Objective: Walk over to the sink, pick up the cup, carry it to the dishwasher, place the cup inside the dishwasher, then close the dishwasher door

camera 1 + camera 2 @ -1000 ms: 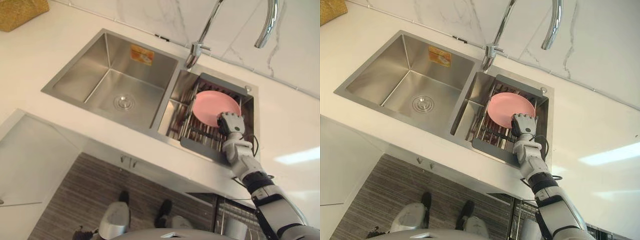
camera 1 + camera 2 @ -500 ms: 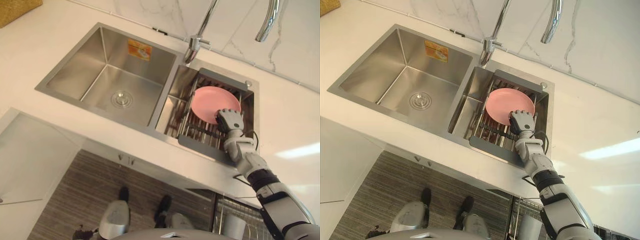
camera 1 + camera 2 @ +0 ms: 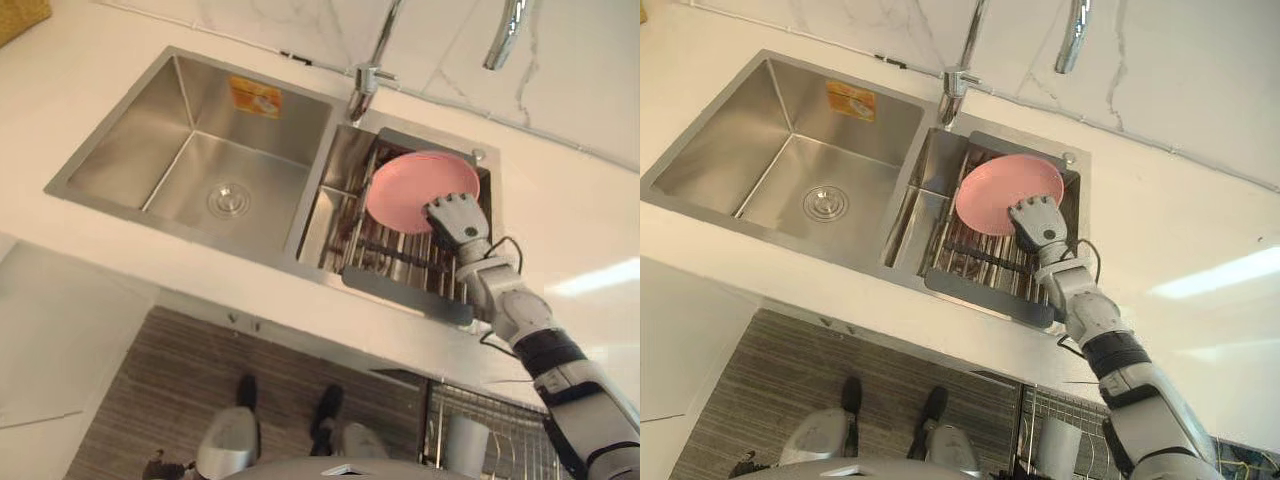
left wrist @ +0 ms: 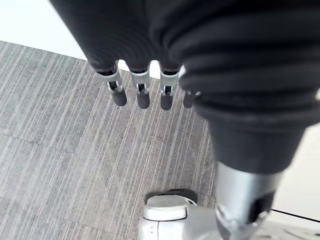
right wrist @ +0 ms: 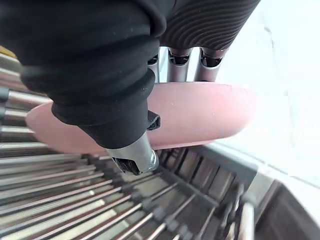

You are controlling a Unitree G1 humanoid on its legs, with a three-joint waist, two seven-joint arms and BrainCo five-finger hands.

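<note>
A pink plate (image 3: 410,188) stands tilted over the wire rack (image 3: 385,258) in the sink's right basin; I see no cup. My right hand (image 3: 455,218) is shut on the plate's near edge. In the right wrist view its fingers (image 5: 177,62) lie behind the plate (image 5: 200,117) and its thumb (image 5: 132,156) lies across the near face. My left hand (image 4: 140,92) hangs over the grey striped floor with straight fingers, holding nothing.
The steel double sink (image 3: 130,165) is set in a white counter (image 3: 570,220), its left basin bare with a drain (image 3: 228,198). A faucet (image 3: 365,85) rises behind the divider. Below the counter at lower right is a wire basket (image 3: 490,440) holding a pale cylindrical item.
My right hand has raised the pink plate slightly off the rack, toward the back wall. The whole picture has also shifted as the camera moved.
</note>
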